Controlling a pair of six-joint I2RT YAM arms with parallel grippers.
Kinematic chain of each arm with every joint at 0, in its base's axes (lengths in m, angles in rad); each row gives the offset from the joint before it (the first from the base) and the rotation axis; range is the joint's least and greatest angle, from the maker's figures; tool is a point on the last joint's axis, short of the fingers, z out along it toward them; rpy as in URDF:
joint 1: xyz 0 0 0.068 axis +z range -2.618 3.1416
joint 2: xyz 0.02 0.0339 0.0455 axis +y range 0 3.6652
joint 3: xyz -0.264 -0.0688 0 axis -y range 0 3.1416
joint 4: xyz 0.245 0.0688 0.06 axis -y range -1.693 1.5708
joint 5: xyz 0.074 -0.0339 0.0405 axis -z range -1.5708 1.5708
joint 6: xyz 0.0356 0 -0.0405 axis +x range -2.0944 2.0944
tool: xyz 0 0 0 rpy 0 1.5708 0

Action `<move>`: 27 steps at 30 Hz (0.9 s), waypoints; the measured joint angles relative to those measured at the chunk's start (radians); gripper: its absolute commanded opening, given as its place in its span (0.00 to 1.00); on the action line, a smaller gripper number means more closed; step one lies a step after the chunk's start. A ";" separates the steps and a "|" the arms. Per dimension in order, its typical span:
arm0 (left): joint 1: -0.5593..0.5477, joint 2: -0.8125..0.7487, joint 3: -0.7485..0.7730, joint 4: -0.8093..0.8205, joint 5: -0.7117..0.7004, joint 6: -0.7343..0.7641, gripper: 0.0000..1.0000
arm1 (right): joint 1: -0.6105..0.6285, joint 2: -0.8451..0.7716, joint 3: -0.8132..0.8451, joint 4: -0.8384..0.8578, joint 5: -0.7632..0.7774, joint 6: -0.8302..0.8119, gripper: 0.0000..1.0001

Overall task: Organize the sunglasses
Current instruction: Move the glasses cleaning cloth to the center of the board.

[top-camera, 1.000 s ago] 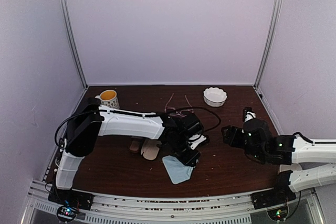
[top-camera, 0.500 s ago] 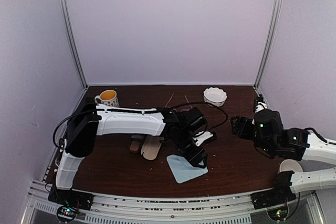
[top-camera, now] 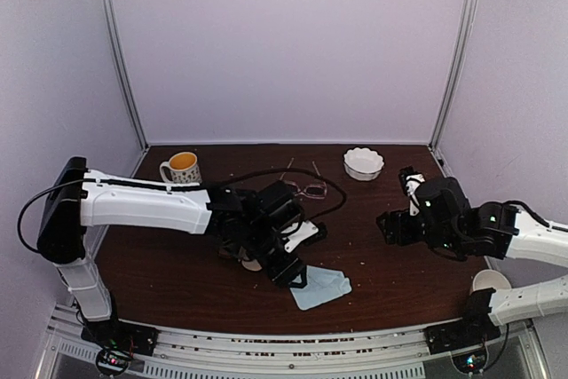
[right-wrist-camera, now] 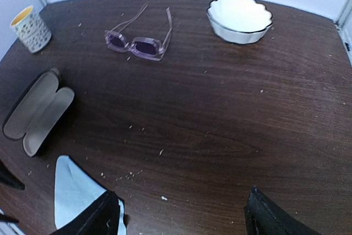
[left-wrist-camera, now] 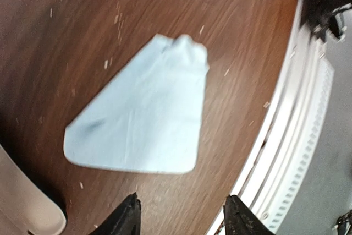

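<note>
The pink-framed sunglasses [right-wrist-camera: 137, 44] lie with arms unfolded at the back middle of the table [top-camera: 390, 272], also in the top view [top-camera: 311, 189]. My left gripper [left-wrist-camera: 181, 202] hovers open above bare wood, just off the near edge of a light blue cloth [left-wrist-camera: 140, 119]; from above it [top-camera: 293, 274] is near the table's front. An open tan case [right-wrist-camera: 38, 111] lies left of the cloth, mostly hidden under my left arm in the top view. At the right, my right gripper [right-wrist-camera: 181, 205] is open and empty, facing left [top-camera: 388, 226].
A mug [top-camera: 182, 166] stands at the back left and a white scalloped bowl [top-camera: 364, 163] at the back right. The metal front rail [left-wrist-camera: 297, 136] runs close to the cloth. Crumbs dot the wood.
My left gripper opened and let the blue cloth go flat on the table, then drew back left. The pink sunglasses are now uncovered. My right arm shifted slightly.
</note>
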 measured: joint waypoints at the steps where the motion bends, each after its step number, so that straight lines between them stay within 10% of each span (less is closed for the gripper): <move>1: 0.000 -0.005 -0.026 0.001 -0.009 0.000 0.52 | 0.000 0.010 0.005 -0.008 -0.040 -0.028 0.78; 21: -0.017 -0.273 -0.340 0.091 -0.197 -0.047 0.49 | 0.142 0.382 0.247 -0.169 -0.480 -0.586 0.71; 27: -0.011 -0.342 -0.432 0.095 -0.250 -0.064 0.46 | 0.150 0.426 0.281 -0.219 -0.489 -0.778 0.44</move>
